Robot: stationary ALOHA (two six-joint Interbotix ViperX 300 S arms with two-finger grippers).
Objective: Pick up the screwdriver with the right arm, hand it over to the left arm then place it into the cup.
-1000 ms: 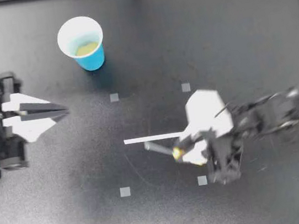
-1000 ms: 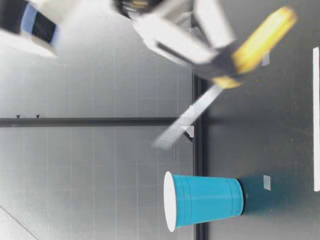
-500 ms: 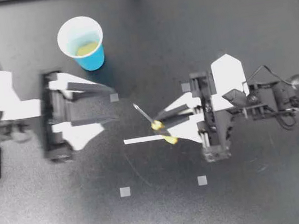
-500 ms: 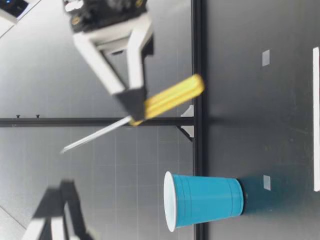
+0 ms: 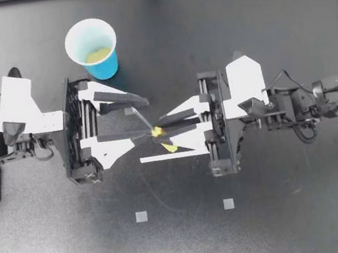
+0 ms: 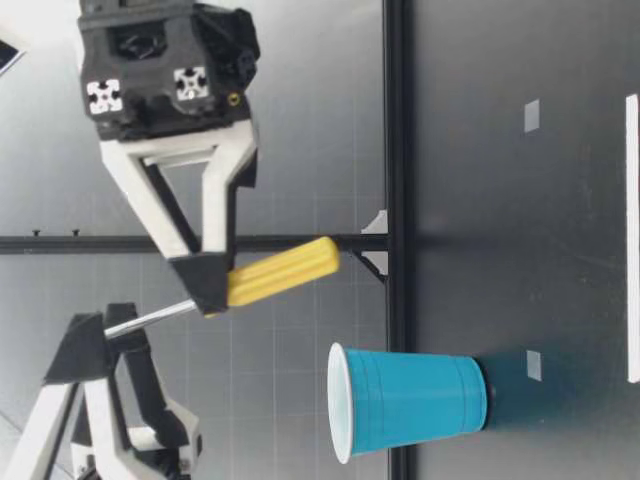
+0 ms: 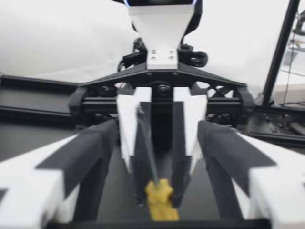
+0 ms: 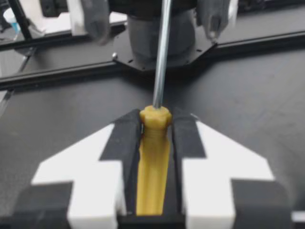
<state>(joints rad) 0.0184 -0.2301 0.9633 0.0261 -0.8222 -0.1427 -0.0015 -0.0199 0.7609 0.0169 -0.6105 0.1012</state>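
Screwdriver (image 5: 156,131) is hanging in the air over the middle of the bench (image 5: 257,38), well above the surface in the low view (image 6: 280,273). Right pincer (image 5: 167,125) is clamping its yellow handle from both sides; the right wrist view is showing the handle (image 8: 153,162) squeezed between the two black pads, metal shaft pointing straight ahead. Left pincer (image 5: 142,116) is facing it with fingers spread wide apart, and the shaft is reaching into the gap between them. I cannot tell whether the shaft tip is touching a finger. In the left wrist view the screwdriver (image 7: 159,200) is sitting between the spread fingers (image 7: 90,157), gripped only by the other arm's pincer. Blue cup (image 5: 91,49) is standing upright on the bench, beyond the left pincer and apart from it. White strip (image 5: 173,156) is lying flat on the bench under the screwdriver.
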